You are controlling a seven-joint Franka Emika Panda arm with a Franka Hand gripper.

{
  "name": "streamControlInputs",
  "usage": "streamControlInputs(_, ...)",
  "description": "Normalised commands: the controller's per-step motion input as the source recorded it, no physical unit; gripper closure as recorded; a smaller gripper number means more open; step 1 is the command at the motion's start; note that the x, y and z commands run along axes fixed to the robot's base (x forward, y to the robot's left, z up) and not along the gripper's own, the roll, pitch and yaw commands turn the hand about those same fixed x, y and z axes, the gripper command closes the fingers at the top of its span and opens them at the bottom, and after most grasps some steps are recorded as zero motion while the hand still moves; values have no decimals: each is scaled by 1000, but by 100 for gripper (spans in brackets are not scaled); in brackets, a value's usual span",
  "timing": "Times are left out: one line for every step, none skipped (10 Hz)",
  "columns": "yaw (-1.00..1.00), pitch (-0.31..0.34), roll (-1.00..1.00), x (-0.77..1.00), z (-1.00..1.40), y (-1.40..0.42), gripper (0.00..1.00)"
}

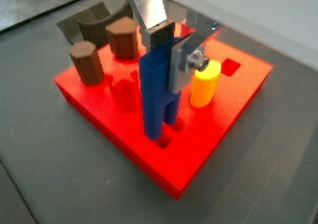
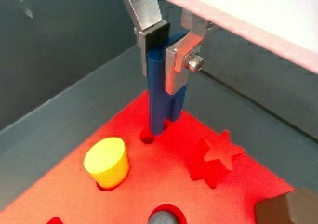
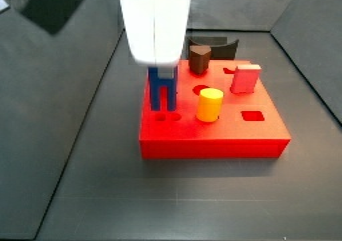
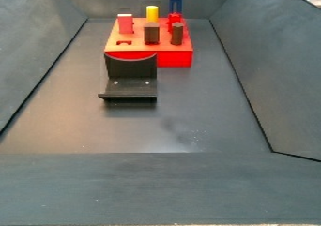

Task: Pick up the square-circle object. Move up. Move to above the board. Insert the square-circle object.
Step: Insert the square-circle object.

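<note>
We see the gripper [image 1: 172,34] above the board [image 1: 199,158], its fingers on both sides of the square-circle object [image 1: 158,88]. This piece stands upright, and its lower end seems to hang just above the holes of the board. Beside it stands a cylinder [image 1: 205,84]. The fixture [image 4: 129,86] stands on the floor just before the board [image 4: 160,53].

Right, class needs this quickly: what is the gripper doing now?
Gripper: shut on the blue piece, over the red board.

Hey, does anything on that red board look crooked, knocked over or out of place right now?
Nothing stands out. The gripper holds the blue piece upright at the red board, and the yellow peg stands straight beside it.
</note>
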Motion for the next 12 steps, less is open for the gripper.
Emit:
streamControlInputs(57, 0, 80, 126, -340, -100, 100)
streamControlInputs(83, 0, 26, 134, -171, -106, 100)
streamControlInputs(120, 34, 0, 214, -40, -51, 100)
streamControlInputs(143, 76, 6, 211, -9, -49, 100)
streamControlInputs(151, 73, 0, 243, -49, -29, 100)
streamControlInputs(171, 77, 4, 263, -206, 0, 100)
streamControlInputs(137, 29, 44, 60, -351, 0, 100)
streamControlInputs(74, 0, 79, -17, -463, -43, 100)
streamControlInputs(0, 3, 50, -314, -360, -34, 100)
streamControlInputs(0, 0, 17, -417, -246, -77, 100)
streamControlInputs(0, 0, 10, -320, -280, -34, 100)
streamControlInputs(0, -47, 1, -54, -374, -11, 100)
